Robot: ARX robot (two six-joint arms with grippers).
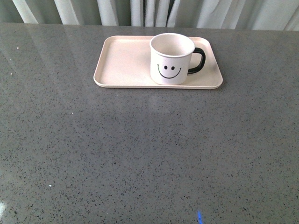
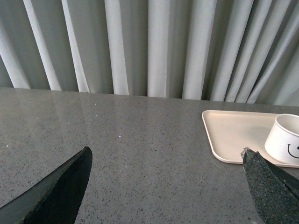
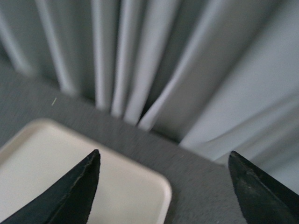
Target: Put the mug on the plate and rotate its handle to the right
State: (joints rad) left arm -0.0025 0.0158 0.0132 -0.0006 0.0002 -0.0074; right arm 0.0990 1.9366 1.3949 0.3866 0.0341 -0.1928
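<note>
**Inspector:** Report the mug [image 1: 171, 59].

**Assistant:** White, cylindrical, upright, open mouth up. A black smiley face is printed on the side turned toward the front camera. Interior appears bare and pale.

**Inspector:** Its location?

**Assistant:** It stands on the plate [image 1: 122, 63], in the right half, near the front rim. The base sits fully inside the raised edge.

**Inspector:** The handle [image 1: 198, 61]?

**Assistant:** Thick glossy black loop, projecting from the mug's right side in the front view and lying over the plate's right portion.

**Inspector:** Describe the plate.

**Assistant:** Flat, pale pink, rectangular, rounded corners, low rim, much wider than the mug. Its left half is bare. It lies toward the far edge of the grey speckled tabletop [image 1: 140, 154], just in front of pale pleated curtains [image 1: 149, 11].

**Inspector:** Left gripper [image 2: 168, 184]?

**Assistant:** The jaws stand wide apart with nothing between them, over bare tabletop. In the left wrist view the plate and part of the mug show beyond one dark fingertip [image 2: 271, 186], clear of it.

**Inspector:** Right gripper [image 3: 163, 186]?

**Assistant:** Jaws likewise spread, holding nothing. The right wrist view is blurred; one rounded corner of the plate shows between the fingertips [image 3: 70, 196], with curtains behind. The mug is outside that view.

**Inspector:** Arms in the front view?

**Assistant:** Neither appears.
</note>
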